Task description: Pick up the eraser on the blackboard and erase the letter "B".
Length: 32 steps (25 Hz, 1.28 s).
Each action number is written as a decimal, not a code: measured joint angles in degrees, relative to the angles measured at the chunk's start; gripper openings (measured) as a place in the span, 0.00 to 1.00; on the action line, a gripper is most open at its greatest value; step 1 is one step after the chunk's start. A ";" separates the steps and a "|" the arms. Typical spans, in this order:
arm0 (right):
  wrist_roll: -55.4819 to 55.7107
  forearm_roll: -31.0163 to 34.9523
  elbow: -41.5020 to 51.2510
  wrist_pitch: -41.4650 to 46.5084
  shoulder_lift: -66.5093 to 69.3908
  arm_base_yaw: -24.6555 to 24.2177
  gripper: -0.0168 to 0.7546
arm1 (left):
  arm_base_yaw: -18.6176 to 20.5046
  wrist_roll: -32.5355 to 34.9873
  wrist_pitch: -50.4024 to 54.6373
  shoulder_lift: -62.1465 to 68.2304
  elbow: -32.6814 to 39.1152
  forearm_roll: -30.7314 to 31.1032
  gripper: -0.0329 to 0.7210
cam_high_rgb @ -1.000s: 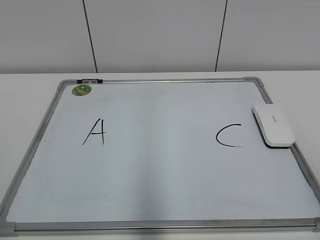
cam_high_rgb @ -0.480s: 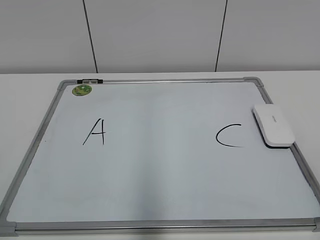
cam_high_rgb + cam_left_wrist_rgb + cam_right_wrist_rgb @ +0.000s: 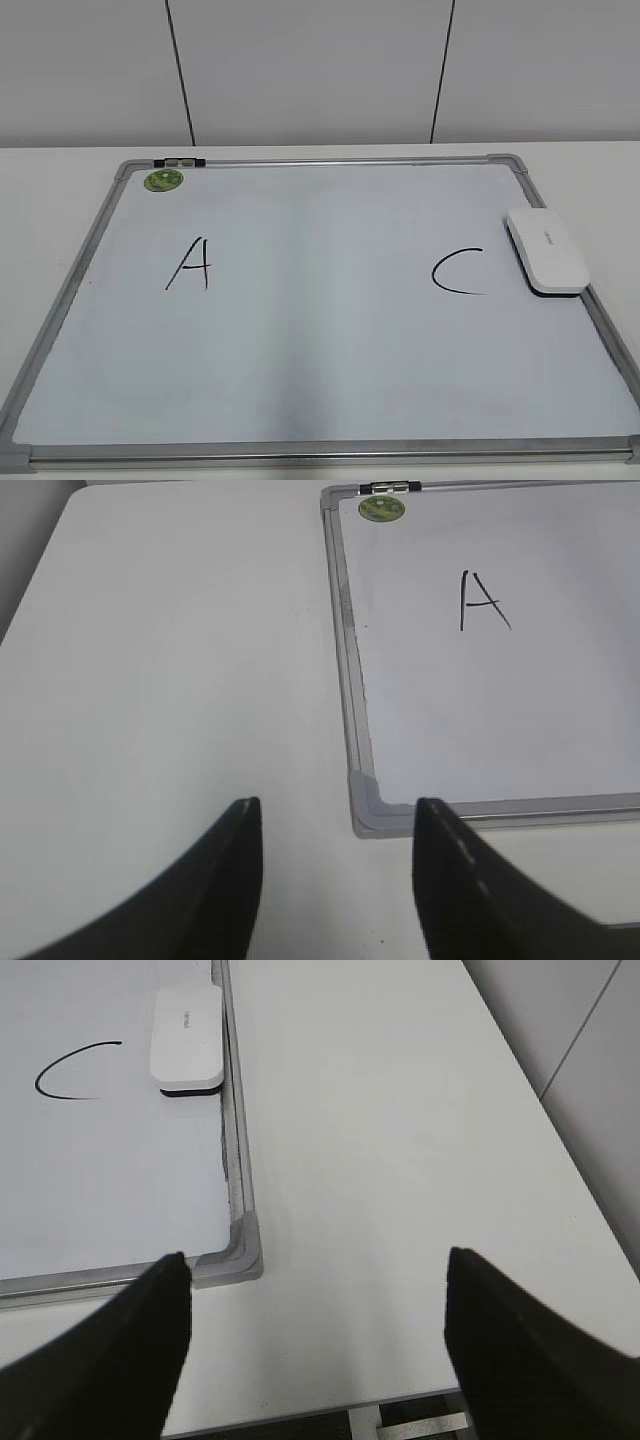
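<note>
The blackboard (image 3: 330,350) is a white dry-erase board in a silver-grey frame, flat on the white table. It bears a black "A" (image 3: 190,264) and a black "C" (image 3: 458,272); no letter "B" shows between them. The white eraser (image 3: 546,250) lies on the board's right edge, beside the "C"; it also shows in the right wrist view (image 3: 187,1038). My left gripper (image 3: 338,810) is open and empty over the table off the board's near left corner (image 3: 368,805). My right gripper (image 3: 317,1260) is open and empty off the near right corner (image 3: 240,1250). Neither gripper shows in the exterior view.
A round green sticker (image 3: 163,180) sits at the board's far left corner, next to a small metal clip (image 3: 180,161). Bare white table (image 3: 400,1140) lies right of the board and ends at a near edge (image 3: 300,1415). A grey wall (image 3: 320,70) stands behind.
</note>
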 joint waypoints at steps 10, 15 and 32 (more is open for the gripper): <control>0.00 -0.08 0.00 0.00 0.00 -0.49 0.78 | 0.00 0.00 0.00 0.00 0.00 0.00 0.54; 0.00 -0.08 0.00 0.00 0.00 -0.49 0.78 | 0.00 0.00 0.00 0.00 0.00 0.00 0.54; 0.00 -0.08 0.00 0.00 0.00 -0.49 0.78 | 0.00 0.00 0.00 0.00 0.00 0.00 0.54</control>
